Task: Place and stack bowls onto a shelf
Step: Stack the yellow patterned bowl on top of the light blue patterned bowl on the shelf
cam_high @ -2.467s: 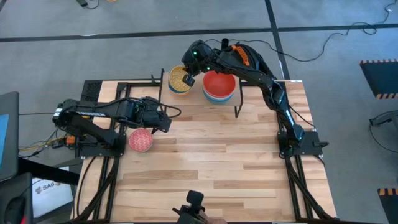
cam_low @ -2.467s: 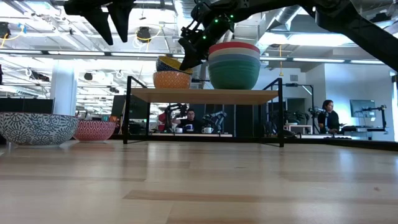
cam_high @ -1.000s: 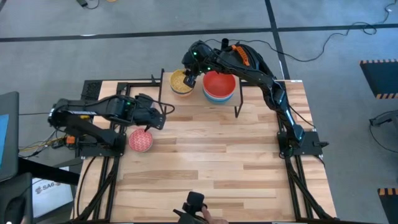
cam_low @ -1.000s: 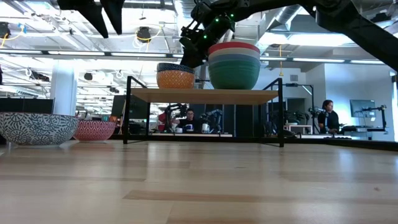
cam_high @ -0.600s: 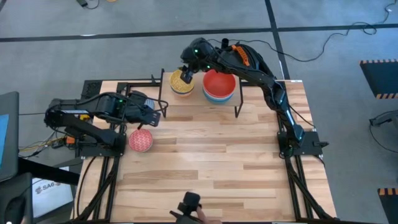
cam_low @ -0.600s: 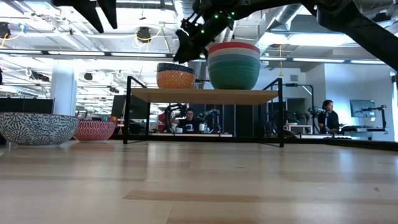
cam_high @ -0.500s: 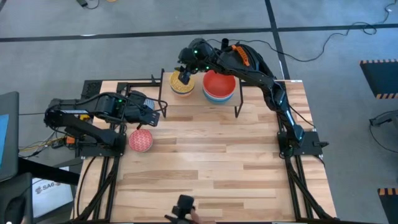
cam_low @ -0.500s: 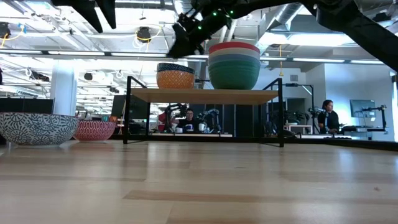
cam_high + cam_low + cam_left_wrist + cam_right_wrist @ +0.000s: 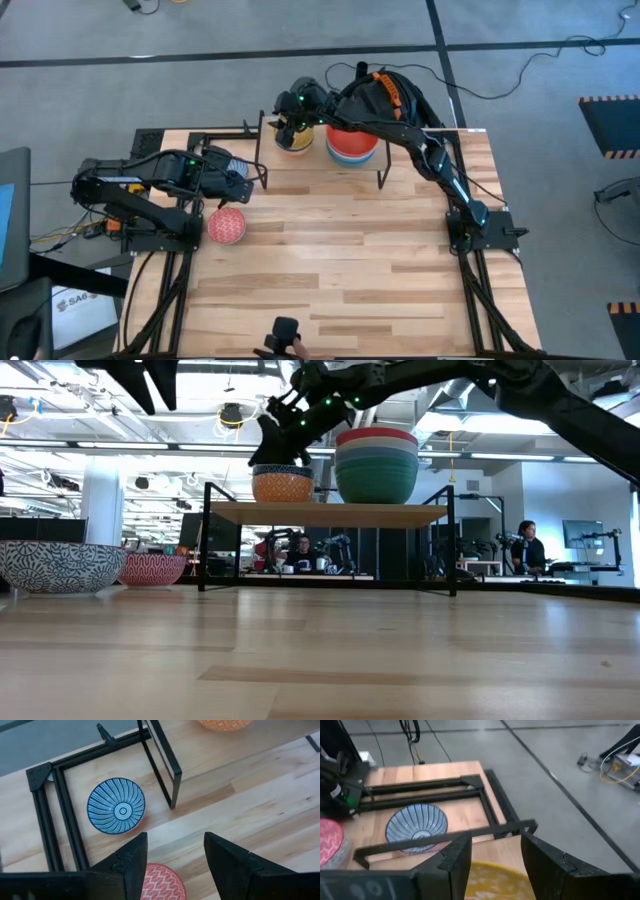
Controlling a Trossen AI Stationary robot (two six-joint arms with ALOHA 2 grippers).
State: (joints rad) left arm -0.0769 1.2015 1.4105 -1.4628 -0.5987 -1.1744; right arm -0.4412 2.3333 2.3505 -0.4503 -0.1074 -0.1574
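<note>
The shelf [image 9: 330, 513] stands at the table's far middle. On it sit a yellow-lined dark blue bowl nested in an orange patterned one [image 9: 282, 486] [image 9: 293, 139] and a stack of bowls topped by a red one [image 9: 352, 138] [image 9: 376, 464]. My right gripper [image 9: 492, 852] [image 9: 268, 448] hovers open just over the yellow bowl's left rim. A blue-and-white bowl [image 9: 116, 812] [image 9: 60, 566] and a pink patterned bowl [image 9: 226, 226] [image 9: 152, 569] rest on the tabletop at the left. My left gripper [image 9: 175, 855] [image 9: 236, 186] hangs open above them, with nothing between its fingers.
A black metal frame [image 9: 60, 815] lies flat at the table's far left corner, around the blue-and-white bowl. The shelf's thin black legs [image 9: 162, 765] stand close to it. Bare wood [image 9: 350, 250] stretches across the table's middle and near side. People sit in the room beyond [image 9: 526, 545].
My right gripper has drawn toward the table's left edge, away from the yellow bowl, which stays level on the shelf. My left gripper has shifted a little toward the table's left edge.
</note>
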